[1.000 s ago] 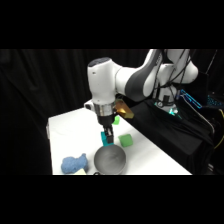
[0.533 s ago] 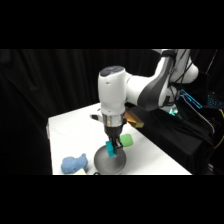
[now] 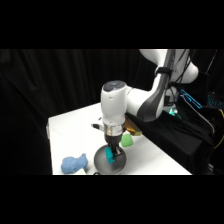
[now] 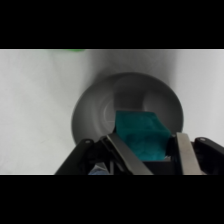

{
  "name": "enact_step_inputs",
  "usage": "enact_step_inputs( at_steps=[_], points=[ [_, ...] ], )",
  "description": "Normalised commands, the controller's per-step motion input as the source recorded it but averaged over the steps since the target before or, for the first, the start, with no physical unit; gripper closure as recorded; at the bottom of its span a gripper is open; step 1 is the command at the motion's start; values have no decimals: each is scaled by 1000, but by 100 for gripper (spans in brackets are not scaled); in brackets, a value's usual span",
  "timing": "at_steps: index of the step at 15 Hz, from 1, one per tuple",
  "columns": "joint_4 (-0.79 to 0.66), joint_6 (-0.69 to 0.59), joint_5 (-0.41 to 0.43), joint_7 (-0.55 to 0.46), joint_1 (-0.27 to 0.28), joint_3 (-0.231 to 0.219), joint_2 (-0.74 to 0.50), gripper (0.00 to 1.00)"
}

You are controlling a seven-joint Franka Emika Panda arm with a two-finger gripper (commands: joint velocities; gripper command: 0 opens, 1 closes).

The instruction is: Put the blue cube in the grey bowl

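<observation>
Gripper clamping the blue cube between both fingers, hanging directly over the grey bowl, green cube at bowl's one o'clock on worktop, blue soft toy at nine o'clock.

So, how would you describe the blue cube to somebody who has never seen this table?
Find the white table and the grey bowl near its front edge. The gripper hangs over that bowl, and the blue cube is the small teal block between its fingers. The green cube behind is greener; the blue toy is lumpy.

grey bowl cut by bottom edge, tool hiding its middle
</observation>
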Motion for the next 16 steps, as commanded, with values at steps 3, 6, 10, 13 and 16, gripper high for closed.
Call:
enact_step_inputs(
  at_steps=[3,6,10,13,16],
  points=[
    [29,118,-19,-143,39,-66,7,1],
    [34,21,68,-219,-32,-2,-65,0],
    [8,-203,165,-284,-111,65,-182,0],
    [-49,-405,217,-347,-156,123,-333,0],
    [-68,-404,251,-409,-174,155,-365,0]
  ],
)
